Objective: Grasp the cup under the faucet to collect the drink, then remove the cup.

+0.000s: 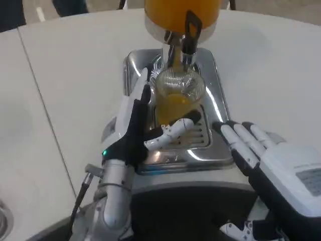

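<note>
Under the faucet [186,37], on the chrome tray [215,95] near the table's [75,75] far edge, the left hand [134,131] is open around the half-filled cup [176,98] while the right hand [261,150] hovers released, fingers [241,143] apart, at the tray's near right corner.

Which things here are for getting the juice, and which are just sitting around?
For the job:
glass cup with orange drink
faucet
orange drink dispenser
silver drip tray
left hand, open around the cup

Just there:
right hand, hovering over the white table
</note>
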`<state>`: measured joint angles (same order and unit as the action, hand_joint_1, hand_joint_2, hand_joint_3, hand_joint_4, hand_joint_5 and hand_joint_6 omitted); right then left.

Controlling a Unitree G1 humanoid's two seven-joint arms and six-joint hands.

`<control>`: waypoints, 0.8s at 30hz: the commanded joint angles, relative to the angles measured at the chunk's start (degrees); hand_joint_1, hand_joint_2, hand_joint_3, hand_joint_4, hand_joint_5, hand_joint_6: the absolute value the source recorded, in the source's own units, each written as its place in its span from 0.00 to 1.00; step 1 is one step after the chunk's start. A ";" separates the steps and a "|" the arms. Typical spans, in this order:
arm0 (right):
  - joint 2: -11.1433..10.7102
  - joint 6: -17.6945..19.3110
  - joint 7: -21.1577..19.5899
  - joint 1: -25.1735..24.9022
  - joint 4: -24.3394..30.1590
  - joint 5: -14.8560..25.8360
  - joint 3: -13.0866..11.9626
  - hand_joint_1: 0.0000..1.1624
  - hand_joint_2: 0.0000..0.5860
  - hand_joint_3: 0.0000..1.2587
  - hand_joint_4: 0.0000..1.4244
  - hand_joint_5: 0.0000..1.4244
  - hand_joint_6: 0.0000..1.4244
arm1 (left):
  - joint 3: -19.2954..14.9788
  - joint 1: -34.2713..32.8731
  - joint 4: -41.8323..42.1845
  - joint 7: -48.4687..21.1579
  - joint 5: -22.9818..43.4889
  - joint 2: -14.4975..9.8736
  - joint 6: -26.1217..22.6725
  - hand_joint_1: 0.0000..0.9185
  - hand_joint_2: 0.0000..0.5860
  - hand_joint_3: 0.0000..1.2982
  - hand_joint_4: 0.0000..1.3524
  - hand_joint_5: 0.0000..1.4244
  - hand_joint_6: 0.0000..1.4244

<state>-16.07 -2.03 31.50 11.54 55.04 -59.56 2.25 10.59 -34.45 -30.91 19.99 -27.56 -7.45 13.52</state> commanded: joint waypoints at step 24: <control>4.79 -5.73 5.69 -3.25 -0.83 -0.64 -0.16 0.57 0.50 0.00 0.00 0.00 0.06 | 4.00 -5.21 -6.44 6.20 -2.66 3.68 -4.16 0.44 0.07 0.00 0.00 0.15 0.20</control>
<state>-11.39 -6.70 35.97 9.15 55.35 -60.46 2.05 13.73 -39.74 -36.66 25.34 -29.29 -4.69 10.71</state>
